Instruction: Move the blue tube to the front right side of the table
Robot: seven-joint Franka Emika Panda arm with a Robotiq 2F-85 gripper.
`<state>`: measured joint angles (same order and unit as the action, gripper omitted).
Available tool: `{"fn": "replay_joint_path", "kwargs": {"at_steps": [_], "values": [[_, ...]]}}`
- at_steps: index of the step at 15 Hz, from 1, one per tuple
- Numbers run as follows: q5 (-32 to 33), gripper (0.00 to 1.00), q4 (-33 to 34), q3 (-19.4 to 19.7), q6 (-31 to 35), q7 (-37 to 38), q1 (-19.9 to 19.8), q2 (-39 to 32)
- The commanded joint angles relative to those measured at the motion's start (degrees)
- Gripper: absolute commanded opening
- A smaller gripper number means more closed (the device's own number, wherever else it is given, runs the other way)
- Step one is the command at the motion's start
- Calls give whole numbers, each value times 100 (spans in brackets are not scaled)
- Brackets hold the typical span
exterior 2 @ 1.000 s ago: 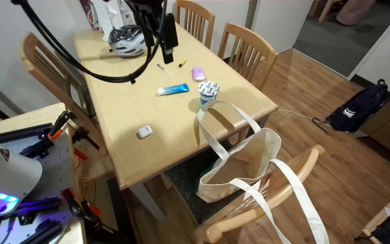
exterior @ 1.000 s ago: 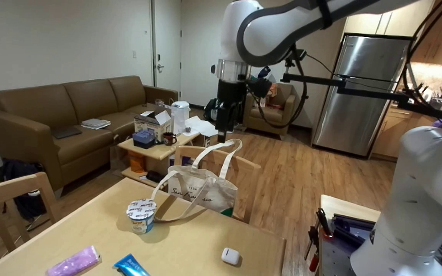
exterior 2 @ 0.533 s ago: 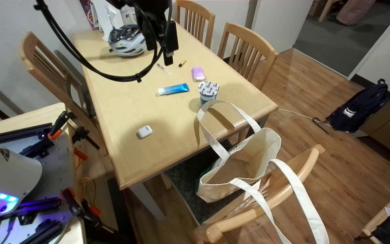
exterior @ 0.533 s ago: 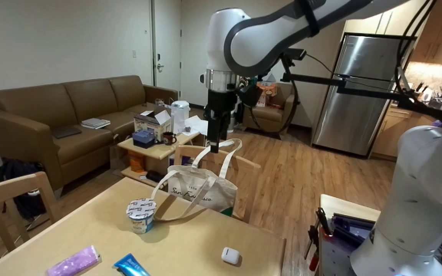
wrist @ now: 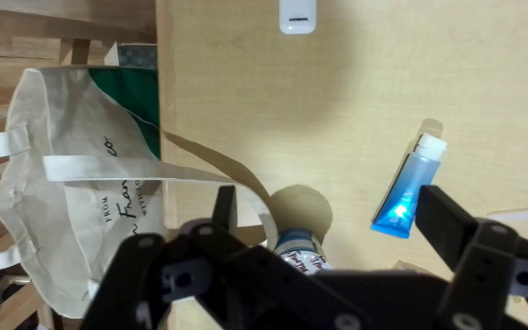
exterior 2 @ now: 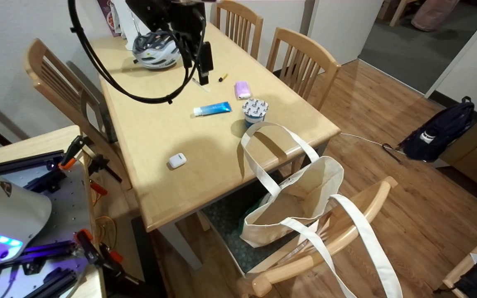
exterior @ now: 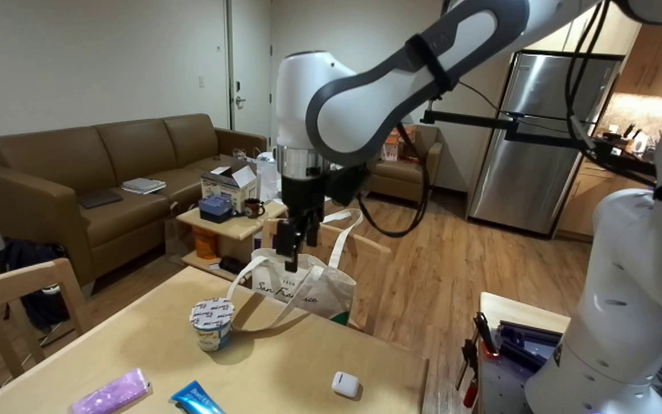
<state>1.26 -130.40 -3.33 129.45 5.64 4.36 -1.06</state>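
Observation:
The blue tube lies flat on the pale wooden table, its white cap towards the robot's side. It also shows cut off at the bottom edge in an exterior view. In the wrist view the blue tube lies whole, just left of the right fingertip in the picture. My gripper is open with its fingers wide apart and nothing held. In an exterior view the gripper hangs fingers down, well above the table, apart from the tube.
A blue-and-white cup and a lavender tube stand and lie near the blue tube. A white earbud case lies nearer the robot. A tote bag hangs at the table's edge, one strap over the top. A helmet sits farther along.
My gripper has come down and moved left in an exterior view, dropping closer to the table. The tube, the cup and the other objects have not moved.

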Motion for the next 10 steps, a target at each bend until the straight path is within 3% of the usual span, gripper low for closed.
{"fn": "replay_joint_path", "kwargs": {"at_steps": [1,3,4,6,7,10], "values": [[-105,100,532,-231,404,413,218,-938],[-410,100,444,-292,759,-385,154,-930],[-127,100,369,-243,572,158,263,-860],[-205,100,430,-260,701,-55,256,-983],[-53,100,350,-129,653,679,314,-923],[-111,100,290,-70,1021,1710,420,-1194]]}}
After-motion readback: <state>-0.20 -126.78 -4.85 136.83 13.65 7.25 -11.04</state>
